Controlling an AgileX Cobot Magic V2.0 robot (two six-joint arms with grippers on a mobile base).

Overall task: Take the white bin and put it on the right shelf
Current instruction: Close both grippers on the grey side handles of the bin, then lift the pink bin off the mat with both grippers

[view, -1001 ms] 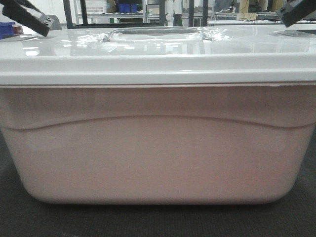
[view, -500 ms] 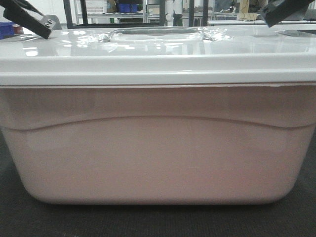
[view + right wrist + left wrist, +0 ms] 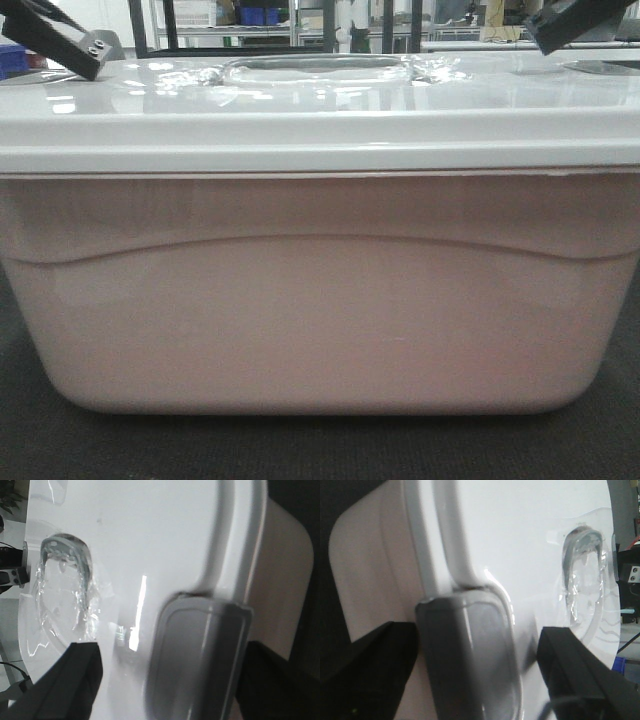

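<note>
The large pinkish off-white plastic bin [image 3: 320, 320], capped by its glossy white lid [image 3: 320, 120], fills the front view and rests on the dark worktop [image 3: 320, 450]. The left tool [image 3: 472, 645] and the right tool [image 3: 172, 665] each gape wide astride a grey end latch [image 3: 465, 675].

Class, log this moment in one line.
left gripper: open, astride left latch | right gripper: open, astride right latch | white bin: not lifted
</note>
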